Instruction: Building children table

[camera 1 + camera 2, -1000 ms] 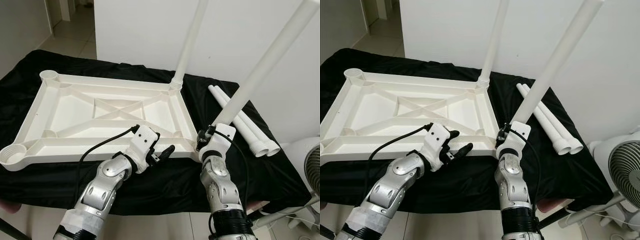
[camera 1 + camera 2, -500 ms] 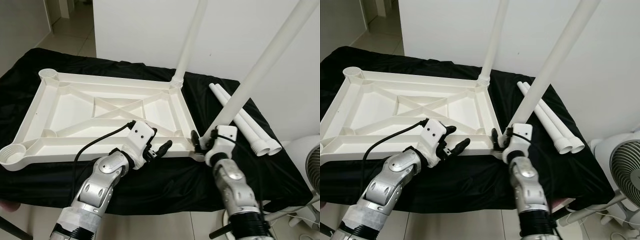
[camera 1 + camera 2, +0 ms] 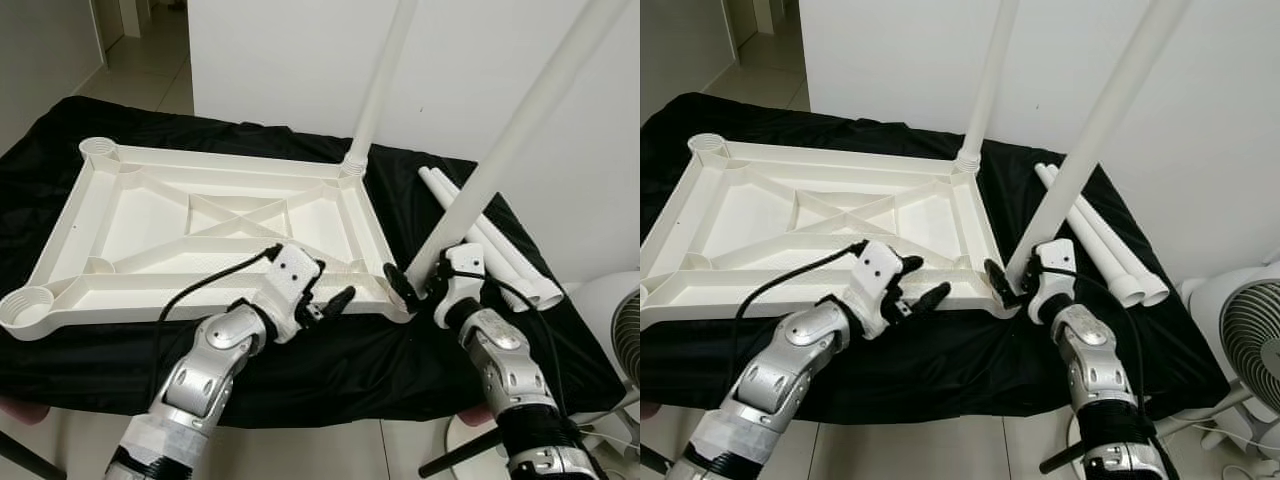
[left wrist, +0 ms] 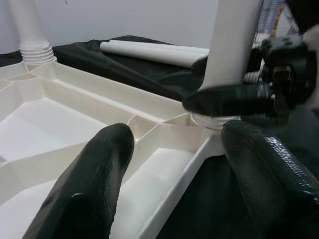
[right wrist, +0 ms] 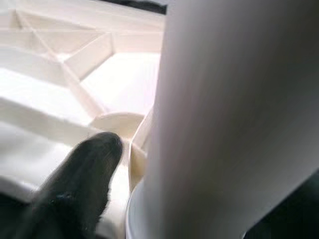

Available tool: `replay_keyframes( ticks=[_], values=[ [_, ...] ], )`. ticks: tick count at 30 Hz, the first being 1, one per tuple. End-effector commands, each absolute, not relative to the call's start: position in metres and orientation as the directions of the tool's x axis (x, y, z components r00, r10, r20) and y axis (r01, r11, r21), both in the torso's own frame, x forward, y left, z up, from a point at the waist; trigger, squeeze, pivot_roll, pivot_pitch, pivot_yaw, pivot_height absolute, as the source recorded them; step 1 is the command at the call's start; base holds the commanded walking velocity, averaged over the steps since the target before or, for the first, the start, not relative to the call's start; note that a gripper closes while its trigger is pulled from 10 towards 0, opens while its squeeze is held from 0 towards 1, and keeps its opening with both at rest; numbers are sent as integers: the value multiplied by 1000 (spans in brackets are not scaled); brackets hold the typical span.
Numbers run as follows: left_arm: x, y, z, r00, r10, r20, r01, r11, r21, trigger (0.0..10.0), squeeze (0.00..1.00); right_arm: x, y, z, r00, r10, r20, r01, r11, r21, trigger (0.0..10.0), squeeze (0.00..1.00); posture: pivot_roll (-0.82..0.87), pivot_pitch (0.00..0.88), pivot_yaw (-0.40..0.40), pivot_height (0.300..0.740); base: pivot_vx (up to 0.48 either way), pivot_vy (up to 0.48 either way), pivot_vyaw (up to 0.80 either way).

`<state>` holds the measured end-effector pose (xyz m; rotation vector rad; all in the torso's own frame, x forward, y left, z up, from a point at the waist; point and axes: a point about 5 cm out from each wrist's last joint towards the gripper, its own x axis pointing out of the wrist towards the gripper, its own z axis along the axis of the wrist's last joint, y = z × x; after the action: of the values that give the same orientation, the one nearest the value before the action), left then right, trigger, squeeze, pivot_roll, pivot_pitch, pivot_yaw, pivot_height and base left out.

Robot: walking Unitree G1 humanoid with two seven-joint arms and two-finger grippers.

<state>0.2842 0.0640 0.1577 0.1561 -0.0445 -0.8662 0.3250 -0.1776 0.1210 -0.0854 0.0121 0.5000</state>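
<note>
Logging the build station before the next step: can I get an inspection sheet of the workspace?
Surface: black cloth draped over the work surface.
Job's things: white tabletop lying underside up; one leg stands in its far right corner socket; a second leg, tilted, sits at the near right corner; two spare legs lie on the cloth to the right.
Clutter: nothing seen.
Grippers: left gripper, jaws open, at the tabletop's near rim; right gripper around the base of the tilted leg.
Cables: a black cable loops along the left arm.
Surroundings: white wall, tiled floor, a fan at right.
</note>
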Motion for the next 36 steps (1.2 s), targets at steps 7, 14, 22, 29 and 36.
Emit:
replay_keyframes(
  ticks=[7,14,22,29,36],
  values=[
    [279,57,159,584,-811,-33,805,574,148,10000,0,326,-184,109,858,505,-93,-512,856,-75,0,0,79,21,-154,740,0,0,0],
    [280,56,159,582,-812,-34,807,572,147,10000,0,325,-186,103,890,446,-93,-448,894,6,10000,0,72,21,-155,740,0,0,0],
    [280,53,159,579,-815,-32,809,569,145,10000,0,319,-176,104,901,428,-73,-426,904,44,10000,0,24,21,-173,740,0,0,0],
    [280,49,159,577,-817,-21,811,569,138,10000,0,316,-173,111,941,336,-35,-336,942,27,10000,0,-70,9,-164,740,0,0,0],
    [284,51,162,560,-828,-32,820,549,160,10000,0,308,-165,111,996,83,-46,-79,994,80,10000,0,-46,13,-149,740,0,0,0]
  ],
)
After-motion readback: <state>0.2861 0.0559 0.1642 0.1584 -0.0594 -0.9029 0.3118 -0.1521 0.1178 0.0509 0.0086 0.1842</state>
